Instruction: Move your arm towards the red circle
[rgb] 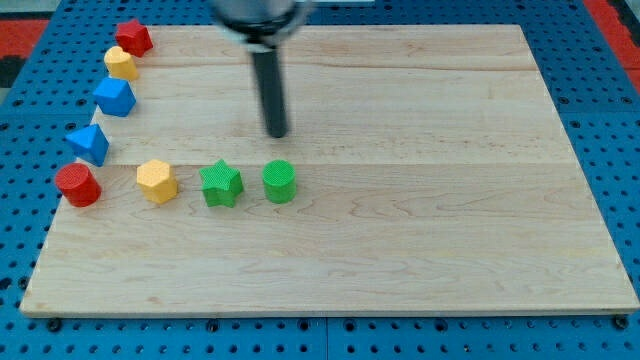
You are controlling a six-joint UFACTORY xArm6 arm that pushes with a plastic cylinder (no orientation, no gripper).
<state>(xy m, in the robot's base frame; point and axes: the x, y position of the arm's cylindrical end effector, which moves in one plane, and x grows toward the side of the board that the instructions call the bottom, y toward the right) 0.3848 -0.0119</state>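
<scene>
Red circle (77,185) at frame's left edge of wooden board (420,250), beside blue triangle (89,144). My tip (277,133) upper centre, just above green circle (279,182), far from red. No jaws: plain rod.

Green star (221,185) beside green cyl. (279,182); yellow hex. (157,181) left; wood board (420,230).

You are looking at a robotics lab bench rather than any home or shop: a pale wooden desk (420,230) of glued planks lies on a blue metal base plate (610,120) drilled with a regular grid of mounting holes, the kind used to bolt down test rigs. A straight dark rod hangs from above, my tip (277,134) standing over the wood, and small coloured plastic blocks (221,184) sit on the left part of the desk like experiment props.
</scene>
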